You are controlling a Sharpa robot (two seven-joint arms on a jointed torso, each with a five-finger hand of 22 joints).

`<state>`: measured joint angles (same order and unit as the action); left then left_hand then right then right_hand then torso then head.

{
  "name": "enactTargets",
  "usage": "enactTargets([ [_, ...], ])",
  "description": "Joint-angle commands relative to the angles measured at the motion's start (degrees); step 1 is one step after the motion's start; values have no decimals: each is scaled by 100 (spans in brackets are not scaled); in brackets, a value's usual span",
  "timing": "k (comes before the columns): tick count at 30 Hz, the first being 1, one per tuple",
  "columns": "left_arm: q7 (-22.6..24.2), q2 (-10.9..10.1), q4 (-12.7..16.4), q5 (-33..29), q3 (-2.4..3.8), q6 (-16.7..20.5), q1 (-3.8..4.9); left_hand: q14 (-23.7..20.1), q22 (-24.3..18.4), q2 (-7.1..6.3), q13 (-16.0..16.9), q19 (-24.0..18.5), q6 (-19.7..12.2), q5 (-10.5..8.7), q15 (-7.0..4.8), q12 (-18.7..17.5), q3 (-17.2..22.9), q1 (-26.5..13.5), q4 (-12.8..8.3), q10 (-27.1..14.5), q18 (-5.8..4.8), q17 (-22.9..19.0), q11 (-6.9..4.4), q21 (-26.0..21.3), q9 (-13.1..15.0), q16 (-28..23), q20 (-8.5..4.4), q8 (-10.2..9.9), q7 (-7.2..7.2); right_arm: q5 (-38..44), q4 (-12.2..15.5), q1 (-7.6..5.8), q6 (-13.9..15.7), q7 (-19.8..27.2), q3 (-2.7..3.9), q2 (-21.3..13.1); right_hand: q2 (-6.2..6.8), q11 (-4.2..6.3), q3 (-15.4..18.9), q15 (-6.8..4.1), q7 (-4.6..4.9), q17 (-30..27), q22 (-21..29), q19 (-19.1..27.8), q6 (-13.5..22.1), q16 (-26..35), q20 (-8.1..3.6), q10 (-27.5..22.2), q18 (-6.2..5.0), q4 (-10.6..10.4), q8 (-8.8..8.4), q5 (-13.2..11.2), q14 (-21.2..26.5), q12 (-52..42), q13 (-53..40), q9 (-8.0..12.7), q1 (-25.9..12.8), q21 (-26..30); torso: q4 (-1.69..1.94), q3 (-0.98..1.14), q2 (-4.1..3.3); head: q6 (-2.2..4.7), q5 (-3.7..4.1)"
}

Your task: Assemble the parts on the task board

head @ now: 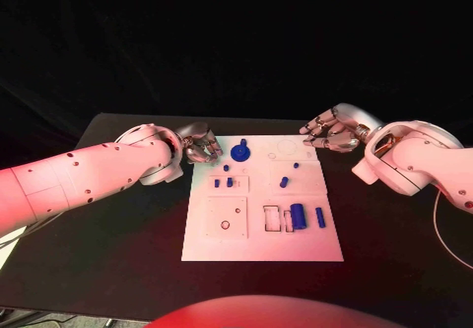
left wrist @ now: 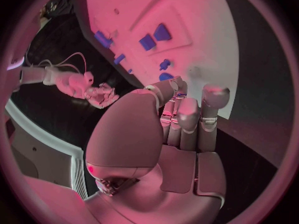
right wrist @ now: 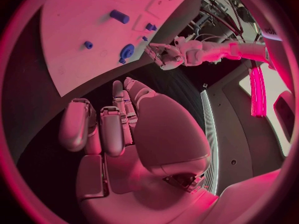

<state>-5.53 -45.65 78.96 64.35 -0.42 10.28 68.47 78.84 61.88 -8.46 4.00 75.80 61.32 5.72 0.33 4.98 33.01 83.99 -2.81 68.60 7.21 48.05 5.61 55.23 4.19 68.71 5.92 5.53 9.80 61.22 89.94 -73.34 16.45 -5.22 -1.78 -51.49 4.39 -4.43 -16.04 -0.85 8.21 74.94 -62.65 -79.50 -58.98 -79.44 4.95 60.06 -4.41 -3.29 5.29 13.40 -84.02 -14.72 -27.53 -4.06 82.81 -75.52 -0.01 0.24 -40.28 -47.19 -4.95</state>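
Lying mid-tabletop (head: pixel 118 260), the white board (head: pixel 258 246) carries small blue parts (head: pixel 296 213). Left hand (head: pixel 200 145) at its eleven o'clock corner, right hand (head: pixel 330 130) at one o'clock, both with fingers curled in, holding nothing.

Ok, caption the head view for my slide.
Two silver hands, left and right, flank the white task board bearing small blue parts.
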Motion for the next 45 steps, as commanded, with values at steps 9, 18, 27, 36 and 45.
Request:
enactTargets([
  [9,2723,-427,659,-6681,-77,1114,-27,-530,-722,67,78,-575,-2,-43,17,287,-369,-481,221,67,232,-982,-37,-1021,-15,-580,42,73,-8,3441,-193,181,-768,-580,-12,264,320,64,-611,-3,-96,81,118,6,-242,64,17,264,-111,121,-66,-397,-311,574,1053,7,-192,120,14,-6,-4,126,173],
  [18,3005,-619,1110,-7256,-92,917,-140,-570,-832,91,106,-600,4,-39,4,395,-591,-568,265,43,248,-1049,-55,-1169,-12,-583,34,112,-32,3958,-355,314,-939,-697,-45,520,435,83,-849,-135,-133,-6,294,37,-232,146,-95,207,-139,158,-146,-483,-304,792,1541,12,-305,248,-12,0,-12,208,264],
  [27,3072,-660,1249,-7310,-93,835,-173,-583,-879,95,110,-615,-3,-37,3,416,-635,-572,263,27,256,-1073,-56,-1231,-13,-588,33,117,-33,4112,-625,402,-1029,-748,-60,803,436,80,-940,-149,-131,-29,334,35,-225,171,-113,201,-141,171,-154,-510,-305,849,1718,12,-337,283,2,6,-11,227,302],
  [36,3062,-677,1263,-7315,-93,813,-178,-597,-911,103,115,-624,-9,-34,3,436,-669,-571,260,16,261,-1101,-57,-1274,-14,-596,32,122,-33,4128,-726,465,-1150,-684,-65,942,388,89,-1046,-156,-140,-42,345,21,-314,185,-119,310,-140,197,-127,-525,-308,844,1867,-4,-349,299,-2,3,-14,200,267],
  [45,3031,-684,1269,-7316,-93,802,-179,-602,-926,104,116,-629,-13,-34,3,443,-682,-570,258,10,264,-1109,-56,-1294,-15,-598,31,123,-33,4131,-800,485,-1286,-640,-67,1044,274,141,-1156,-133,-174,-29,333,-6,-612,176,-108,672,-134,273,-28,-571,-319,760,1996,-69,-344,303,-2,2,-11,172,254],
])
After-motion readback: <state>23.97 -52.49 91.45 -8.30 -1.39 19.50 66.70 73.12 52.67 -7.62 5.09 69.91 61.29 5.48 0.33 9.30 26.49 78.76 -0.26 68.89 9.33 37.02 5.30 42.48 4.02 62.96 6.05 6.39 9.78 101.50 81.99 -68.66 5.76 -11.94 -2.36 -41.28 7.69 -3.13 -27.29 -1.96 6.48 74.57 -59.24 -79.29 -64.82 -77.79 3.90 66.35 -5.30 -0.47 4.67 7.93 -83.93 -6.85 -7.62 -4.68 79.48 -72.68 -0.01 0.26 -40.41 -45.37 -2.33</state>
